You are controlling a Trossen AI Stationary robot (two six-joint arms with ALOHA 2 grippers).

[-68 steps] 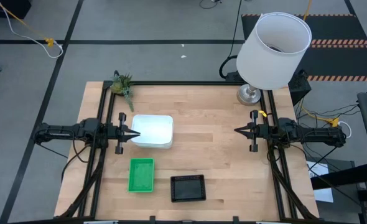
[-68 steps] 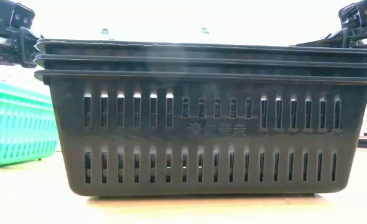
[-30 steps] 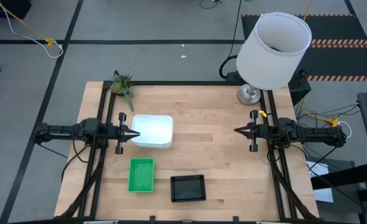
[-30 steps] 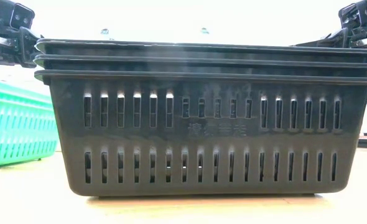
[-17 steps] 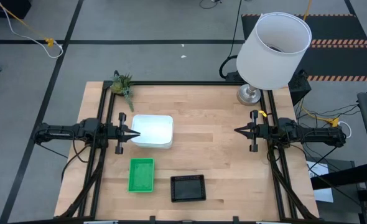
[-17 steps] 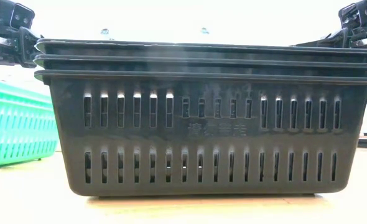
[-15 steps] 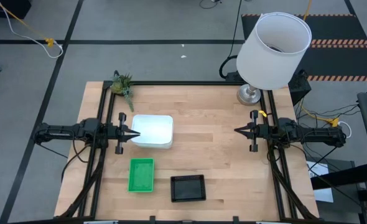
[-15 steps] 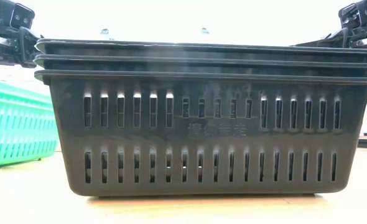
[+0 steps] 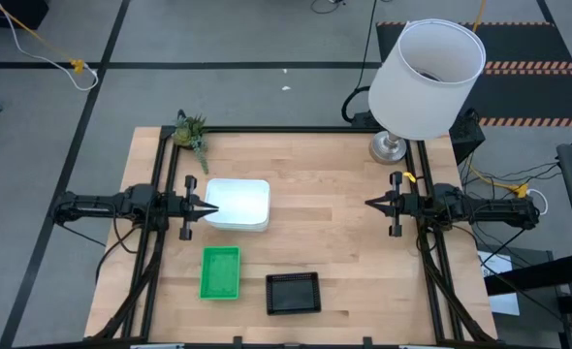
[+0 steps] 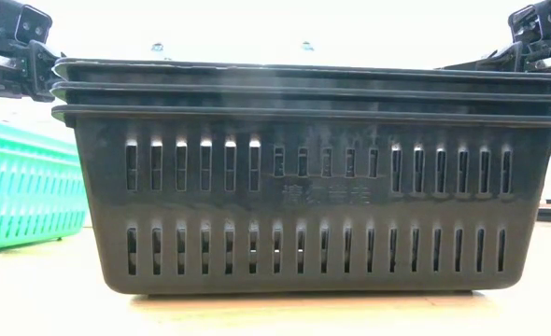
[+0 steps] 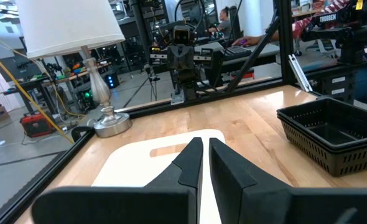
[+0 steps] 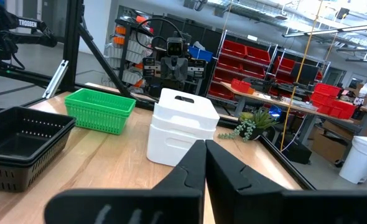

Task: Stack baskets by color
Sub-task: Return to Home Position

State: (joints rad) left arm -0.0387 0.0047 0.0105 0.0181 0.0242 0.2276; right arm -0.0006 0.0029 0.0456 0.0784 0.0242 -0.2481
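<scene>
— What are you working on right now?

— I am finishing, I think. Nearest the front edge of the table [image 9: 334, 242] the black stack [image 9: 293, 293] is sitting, showing three rims nested one in another in the low view. The green stack [image 9: 220, 272] is standing just beside it, not touching it. Nothing loose is lying about, so I am judging the sorting done and the step in hand to be going home.

— And your grippers?

— Both are hanging mid-table, facing each other, well apart. My left gripper [image 9: 212, 207] is pinching its fingers together on nothing, its tip hovering at the edge of the white stack [image 9: 239, 204]. Whether it is touching that rim I cannot tell. My right gripper [image 9: 371, 203] is likewise clenching on air, with bare wood below it.

— What is standing behind them?

— Only the lamp [image 9: 429, 66] at the far right corner and the sprig [image 9: 191, 131] at the far left, and I am leaving both alone.

— So what is the next move asking of you?

— Very little, I am guessing: settling both arms at rest, keeping the left tip from nudging the white stack, and touching none of the three piles
</scene>
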